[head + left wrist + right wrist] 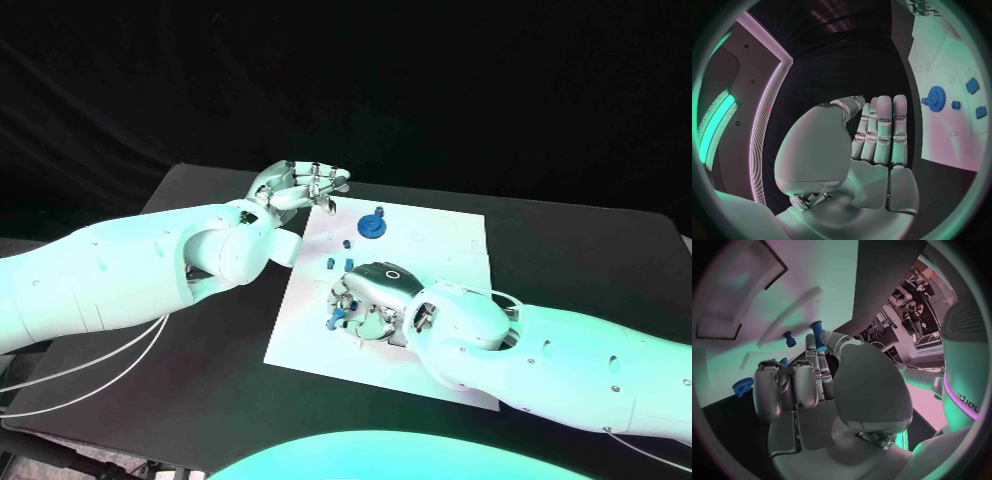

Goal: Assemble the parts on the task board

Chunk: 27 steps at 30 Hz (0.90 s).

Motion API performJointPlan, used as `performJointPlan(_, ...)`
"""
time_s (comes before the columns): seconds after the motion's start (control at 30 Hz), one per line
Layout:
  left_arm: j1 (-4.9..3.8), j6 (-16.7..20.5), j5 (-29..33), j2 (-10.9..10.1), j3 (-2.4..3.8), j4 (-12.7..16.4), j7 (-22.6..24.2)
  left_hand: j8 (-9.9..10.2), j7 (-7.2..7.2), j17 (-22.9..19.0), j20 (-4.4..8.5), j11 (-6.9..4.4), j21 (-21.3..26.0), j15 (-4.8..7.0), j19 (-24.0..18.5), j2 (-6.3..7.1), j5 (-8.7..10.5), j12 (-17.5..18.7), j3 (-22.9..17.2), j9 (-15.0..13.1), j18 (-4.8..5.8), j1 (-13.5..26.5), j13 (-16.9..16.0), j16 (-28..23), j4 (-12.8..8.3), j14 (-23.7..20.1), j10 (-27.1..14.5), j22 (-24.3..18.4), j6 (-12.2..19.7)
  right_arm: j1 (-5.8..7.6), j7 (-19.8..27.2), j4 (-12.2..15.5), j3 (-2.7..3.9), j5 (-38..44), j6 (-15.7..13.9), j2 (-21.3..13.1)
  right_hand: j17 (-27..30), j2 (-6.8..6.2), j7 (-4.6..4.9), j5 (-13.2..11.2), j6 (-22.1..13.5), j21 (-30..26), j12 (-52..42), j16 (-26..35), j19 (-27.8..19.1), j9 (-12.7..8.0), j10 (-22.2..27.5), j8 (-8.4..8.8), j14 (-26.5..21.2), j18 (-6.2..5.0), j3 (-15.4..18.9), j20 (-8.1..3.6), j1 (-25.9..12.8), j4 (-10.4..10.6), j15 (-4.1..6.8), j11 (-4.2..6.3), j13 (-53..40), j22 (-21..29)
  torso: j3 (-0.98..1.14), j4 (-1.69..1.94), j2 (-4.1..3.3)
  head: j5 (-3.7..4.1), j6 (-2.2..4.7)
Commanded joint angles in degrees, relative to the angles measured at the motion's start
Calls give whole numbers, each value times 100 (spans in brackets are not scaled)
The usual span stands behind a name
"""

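Note:
The white task board (pixel 433 250) lies in the middle of the black table. My right hand (pixel 368 295) hovers low over the board's near left part. In the right wrist view its thumb and a finger pinch a small blue peg (pixel 817 332). Beside it stand another blue peg (pixel 789 338) and a ribbed blue piece (pixel 743 386) near the board's edge. A blue gear (pixel 374 226) sits at the board's far left, with small blue parts (pixel 343 263) beside it. My left hand (pixel 296 185) floats off the board's far left corner, fingers straight, holding nothing.
The left wrist view shows the board (pixel 942 50) with the gear (pixel 936 95) and small blue blocks (pixel 972 85) to the side of my left hand (pixel 879 135). Bare black table (pixel 577 240) surrounds the board on the right and far side.

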State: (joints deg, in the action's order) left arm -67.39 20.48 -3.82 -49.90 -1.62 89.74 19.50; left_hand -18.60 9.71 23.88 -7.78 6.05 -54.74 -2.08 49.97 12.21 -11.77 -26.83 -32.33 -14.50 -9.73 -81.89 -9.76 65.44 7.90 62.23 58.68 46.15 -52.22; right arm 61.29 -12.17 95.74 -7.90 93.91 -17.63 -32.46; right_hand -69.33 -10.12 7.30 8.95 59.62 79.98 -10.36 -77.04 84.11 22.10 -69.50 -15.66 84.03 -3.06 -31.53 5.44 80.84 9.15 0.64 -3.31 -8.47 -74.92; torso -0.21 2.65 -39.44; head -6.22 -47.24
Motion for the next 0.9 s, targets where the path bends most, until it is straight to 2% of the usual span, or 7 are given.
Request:
performJointPlan(0.03,8,-94,-18,4,4,17,23,0,22,-10,3,-13,22,10,36,-28,-10,-19,-3,-4,-78,-11,-8,-19,-27,11,-35,3,15,-16,-67,-9,-4,208,219,29,1,20,-4,19,24,-17,26,-15,140,26,-32,-20,169,77,10,-34,18,-34,30,-17,-11,-1085,-2,6,1,-4,-7)
performJointPlan(0.37,8,-93,-18,-8,4,22,21,0,22,-10,3,-13,22,10,36,-28,-10,-19,-3,-4,-78,-11,-8,-19,-27,11,-35,3,15,-42,-174,-17,-7,459,253,83,-3,20,-4,21,23,-22,28,-17,138,28,-33,-21,170,76,10,-34,17,-37,30,-18,-12,-1083,-5,3,3,-3,-19)
performJointPlan(0.63,8,-93,-18,-8,4,20,18,0,22,-10,3,-13,22,10,36,-28,-10,-19,-3,-4,-78,-11,-8,-19,-27,11,-35,3,15,-65,-163,-4,-15,624,331,133,27,-67,35,19,-69,-66,94,3,116,30,30,17,161,68,48,-23,-62,-64,6,-52,-9,-1072,-6,3,2,-1,-16)
performJointPlan(0.8,8,-93,-18,-8,4,20,17,0,22,-10,3,-13,22,10,36,-28,-10,-19,-3,-4,-78,-11,-8,-19,-27,11,-35,3,15,-70,-170,-8,-21,661,329,148,21,-166,130,9,-312,-86,154,-1,106,-23,122,163,159,66,77,13,-180,-37,-48,-119,-7,-1071,-7,7,7,3,-21)
performJointPlan(0.83,8,-93,-18,-8,4,20,17,0,22,-10,3,-13,22,10,36,-28,-10,-19,-3,-4,-78,-11,-8,-19,-27,11,-35,3,15,-70,-172,-9,-21,665,310,148,29,-199,157,3,-431,-95,165,3,102,-53,145,239,156,65,82,28,-215,-27,-66,-137,-10,-1070,-7,7,7,3,-21)
performJointPlan(0.9,8,-93,-18,-9,4,19,16,0,22,-10,3,-13,22,10,36,-28,-10,-19,-3,-4,-78,-11,-8,-19,-27,11,-35,3,15,-71,-179,-11,-23,670,261,148,25,-236,149,-3,-584,-100,173,0,99,-91,168,337,155,63,82,43,-242,-26,-74,-144,-17,-1071,-5,6,7,3,-23)
